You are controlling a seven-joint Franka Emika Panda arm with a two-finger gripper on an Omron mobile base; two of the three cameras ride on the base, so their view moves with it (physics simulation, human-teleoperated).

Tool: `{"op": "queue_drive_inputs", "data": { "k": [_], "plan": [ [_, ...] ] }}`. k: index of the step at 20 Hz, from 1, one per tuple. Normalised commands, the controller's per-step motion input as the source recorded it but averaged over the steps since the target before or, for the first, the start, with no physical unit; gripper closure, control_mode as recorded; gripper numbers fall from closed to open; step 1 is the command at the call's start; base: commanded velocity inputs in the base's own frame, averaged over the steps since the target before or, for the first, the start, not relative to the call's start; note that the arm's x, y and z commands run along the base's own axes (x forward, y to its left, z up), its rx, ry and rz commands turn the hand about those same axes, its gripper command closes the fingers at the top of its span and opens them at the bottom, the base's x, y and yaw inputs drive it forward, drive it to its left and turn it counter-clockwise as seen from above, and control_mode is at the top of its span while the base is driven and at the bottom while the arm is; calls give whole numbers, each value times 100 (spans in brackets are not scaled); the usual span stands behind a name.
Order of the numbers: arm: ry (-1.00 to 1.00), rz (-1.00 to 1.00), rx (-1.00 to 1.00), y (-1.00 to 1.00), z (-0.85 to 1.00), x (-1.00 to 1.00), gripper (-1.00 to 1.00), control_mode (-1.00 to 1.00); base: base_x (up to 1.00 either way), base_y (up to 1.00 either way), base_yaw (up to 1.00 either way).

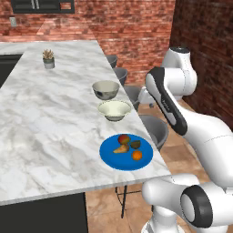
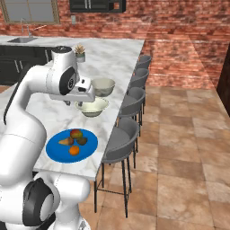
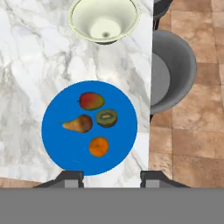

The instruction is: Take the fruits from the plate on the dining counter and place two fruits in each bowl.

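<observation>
- Four fruits lie together on the blue plate (image 3: 57,144), which sits near the counter (image 1: 50,118) edge, and none is in a bowl yet.
- Your claw (image 3: 111,177) hangs above the plate, open and holding nothing; you will not need to open it before coming down.
- Orange (image 3: 99,147): round, firm and probably light, likely to roll, so grip it across its widest part.
- Mango (image 3: 91,100) and kiwi (image 3: 107,117): both look smooth and oval, so take each across its short axis, gently.
- Pear-shaped brown fruit (image 3: 78,124): it tapers, so grip the fat end, not the thin neck.
- Cream bowl (image 3: 104,19) stands just beyond the plate, with the grey bowl (image 1: 106,89) farther along; both appear empty.
</observation>
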Motion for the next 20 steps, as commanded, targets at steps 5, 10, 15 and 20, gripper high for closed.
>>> {"op": "queue_drive_inputs", "data": {
  "k": [5,10,15,20],
  "plan": [
    [3,0,0,7,-2,-2,-100,-100,0,0,0],
    [9,0,0,53,-21,-2,-100,-100,0,0,0],
    [3,0,0,29,-18,0,-100,-100,0,0,0],
    [0,0,0,0,-5,0,-100,-100,0,0,0]
  ]
}}
